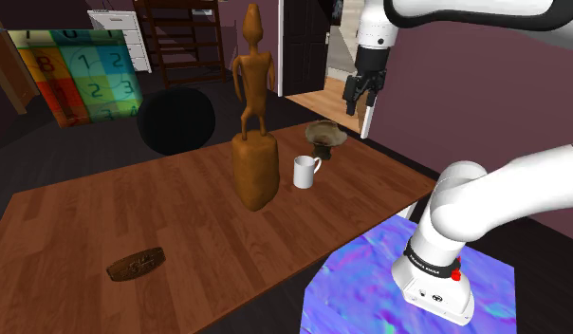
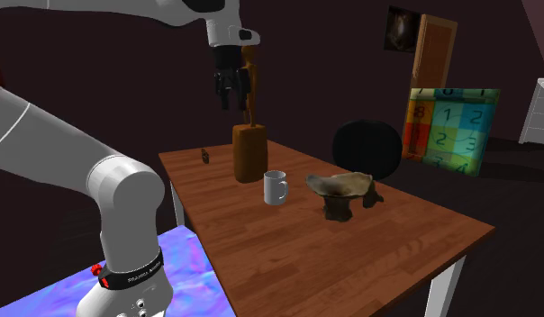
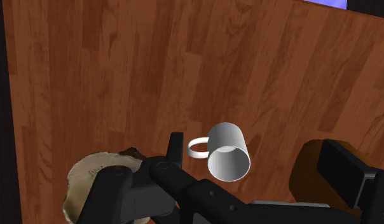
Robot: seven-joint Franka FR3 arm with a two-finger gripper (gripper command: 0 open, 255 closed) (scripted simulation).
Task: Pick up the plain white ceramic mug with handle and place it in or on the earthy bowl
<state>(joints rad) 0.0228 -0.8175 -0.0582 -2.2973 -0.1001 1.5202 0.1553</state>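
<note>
A white mug (image 1: pixel 305 172) with a handle stands upright on the wooden table (image 1: pixel 180 223), beside a dull brown, rough-edged bowl (image 1: pixel 326 139) on a foot. In the second exterior view the mug (image 2: pixel 276 187) is just left of the bowl (image 2: pixel 344 191). My black gripper (image 1: pixel 360 97) hangs open, high above both and touching nothing. The second exterior view has the gripper (image 2: pixel 230 90) in front of the statue's upper part. From the wrist, the gripper (image 3: pixel 255 147) looks down at the mug (image 3: pixel 227 151) far below between its fingers, with the bowl (image 3: pixel 89 184) partly hidden behind one finger (image 3: pixel 175 153).
A tall carved wooden statue (image 1: pixel 254 133) stands on the table close to the mug. A small dark brown object (image 1: pixel 136 263) lies near the table's front left. Behind the table are a black round shape (image 1: pixel 175 120) and a coloured number board (image 1: pixel 76 76).
</note>
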